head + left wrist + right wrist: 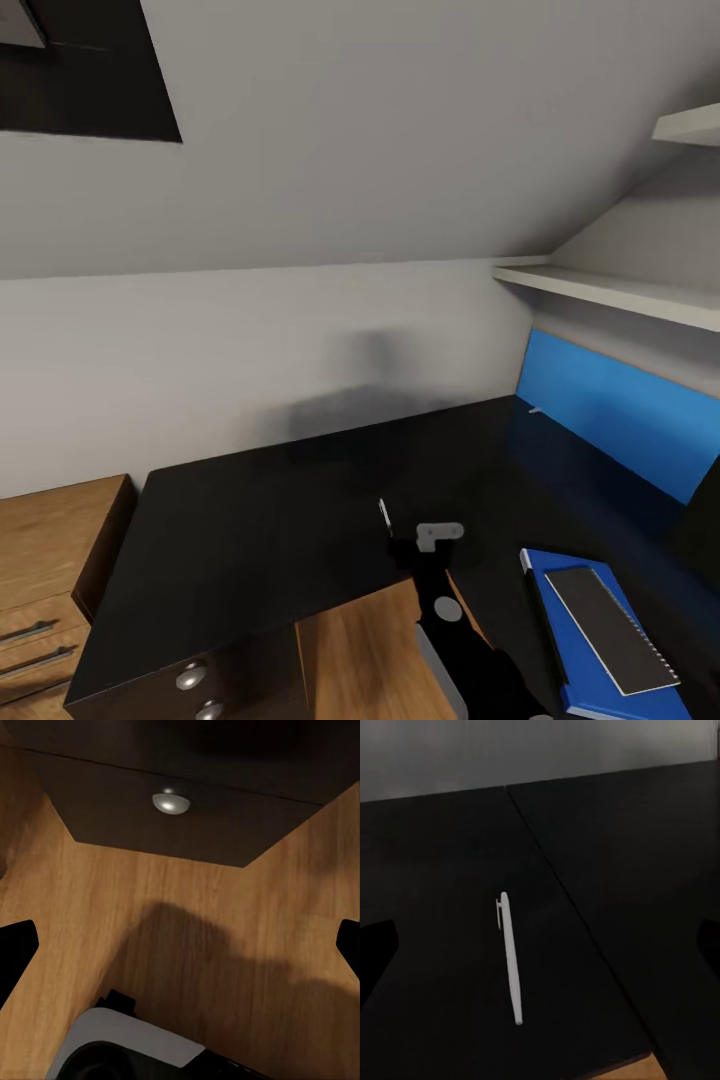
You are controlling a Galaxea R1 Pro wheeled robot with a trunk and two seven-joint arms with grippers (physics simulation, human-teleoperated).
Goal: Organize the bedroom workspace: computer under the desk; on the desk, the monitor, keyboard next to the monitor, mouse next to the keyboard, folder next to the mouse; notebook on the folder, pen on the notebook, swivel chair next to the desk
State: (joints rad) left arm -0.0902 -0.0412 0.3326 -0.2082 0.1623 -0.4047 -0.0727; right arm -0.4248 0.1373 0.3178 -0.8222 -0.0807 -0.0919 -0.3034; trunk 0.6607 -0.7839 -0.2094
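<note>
A thin light pen (510, 960) lies flat on the black desk (250, 520), near its inner front edge (384, 514). My right gripper (540, 945) hovers just short of the pen, open, one dark finger on each side and nothing between them. The right arm (440, 560) reaches up from below to that spot. At the lower right a bright-blue folder (560, 650) lies on the desk with the grey notebook (610, 628) on top of it. My left gripper (180, 945) hangs open over the wooden floor, in front of the desk's dark drawer unit (180, 825).
The desk's blue back panel (610, 410) runs along the right, with white shelves (620, 295) above it. A light-wood dresser (50, 560) stands left of the desk. The drawer unit (200, 680) has round silver knobs. Wooden floor (360, 650) shows in the desk's inner corner.
</note>
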